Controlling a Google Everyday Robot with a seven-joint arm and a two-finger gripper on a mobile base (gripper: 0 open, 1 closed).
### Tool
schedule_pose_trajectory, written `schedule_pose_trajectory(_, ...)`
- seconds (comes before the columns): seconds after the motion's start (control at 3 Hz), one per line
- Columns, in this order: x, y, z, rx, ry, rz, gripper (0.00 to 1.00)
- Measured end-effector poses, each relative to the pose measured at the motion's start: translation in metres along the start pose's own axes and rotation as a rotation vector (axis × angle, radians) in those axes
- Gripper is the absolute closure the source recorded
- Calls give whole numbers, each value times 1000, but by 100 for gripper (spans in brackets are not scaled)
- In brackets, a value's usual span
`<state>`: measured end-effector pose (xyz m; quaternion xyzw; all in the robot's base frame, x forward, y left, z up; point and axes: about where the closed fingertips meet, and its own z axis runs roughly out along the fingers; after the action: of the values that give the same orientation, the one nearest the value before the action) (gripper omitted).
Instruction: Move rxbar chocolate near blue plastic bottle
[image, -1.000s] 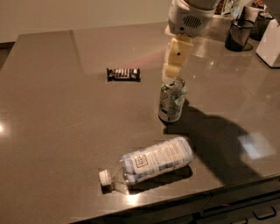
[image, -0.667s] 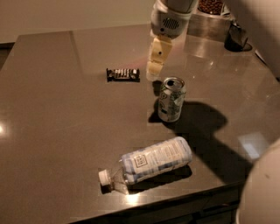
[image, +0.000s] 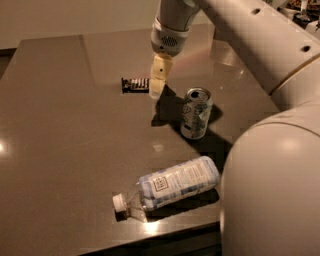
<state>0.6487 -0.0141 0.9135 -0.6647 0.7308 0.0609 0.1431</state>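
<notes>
The rxbar chocolate (image: 135, 84) is a small black bar lying flat on the brown table (image: 60, 130), towards the back middle. The blue plastic bottle (image: 170, 187) lies on its side near the table's front edge, white cap pointing left. My gripper (image: 158, 82) hangs from the white arm, its pale fingers pointing down just right of the bar's right end, well above the table.
A green-and-white drink can (image: 195, 113) stands upright between the bar and the bottle, right of the gripper. My white arm (image: 270, 150) fills the right side of the view. Dark items stand at the far back right.
The gripper has swung left and down, from above the can to just beside the bar's right end. The bar, can and bottle have not moved.
</notes>
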Motion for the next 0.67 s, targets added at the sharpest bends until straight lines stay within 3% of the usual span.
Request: schedule_pose_trajectory(0.67, -17, -16, 48, -57, 26, -17, 0)
